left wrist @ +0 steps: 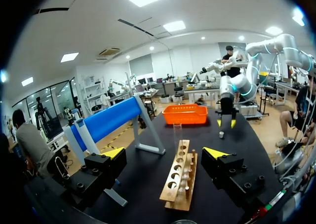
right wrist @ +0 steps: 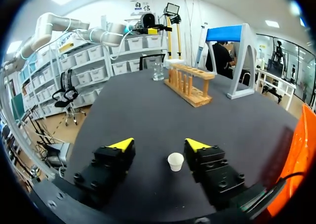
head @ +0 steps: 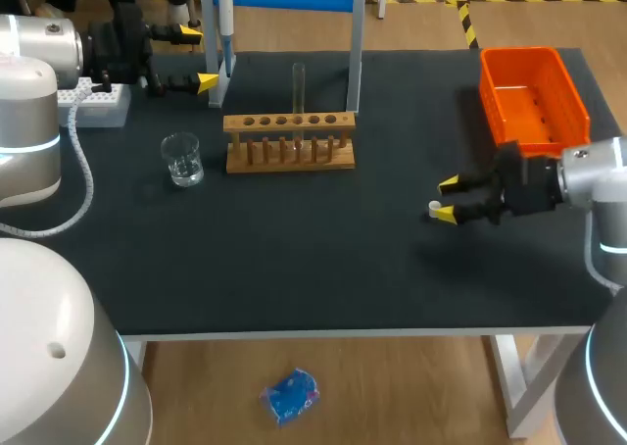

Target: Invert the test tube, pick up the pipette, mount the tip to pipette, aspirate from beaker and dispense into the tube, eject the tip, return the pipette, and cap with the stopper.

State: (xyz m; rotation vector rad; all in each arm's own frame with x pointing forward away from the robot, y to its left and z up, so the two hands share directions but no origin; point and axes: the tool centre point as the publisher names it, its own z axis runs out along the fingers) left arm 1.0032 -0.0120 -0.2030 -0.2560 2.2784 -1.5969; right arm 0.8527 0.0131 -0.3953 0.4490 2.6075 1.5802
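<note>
A clear test tube [head: 298,90] stands upright in the wooden rack [head: 290,143], also seen ahead of my left gripper [left wrist: 168,152] as test tube [left wrist: 177,135] in rack [left wrist: 180,177]. The white pipette [head: 224,19] hangs on the blue stand. A glass beaker [head: 182,159] sits left of the rack. The small white stopper [right wrist: 175,161] rests on the table between the fingers of my right gripper [right wrist: 160,145], close to one finger with a gap at the other, so the gripper is open. My left gripper [head: 201,58] is open and empty near the stand.
An orange bin [head: 534,97] stands at the back right, just behind my right arm. A white tip box [head: 93,102] lies at the far left under my left arm. The blue stand [left wrist: 106,123] has grey legs next to the rack.
</note>
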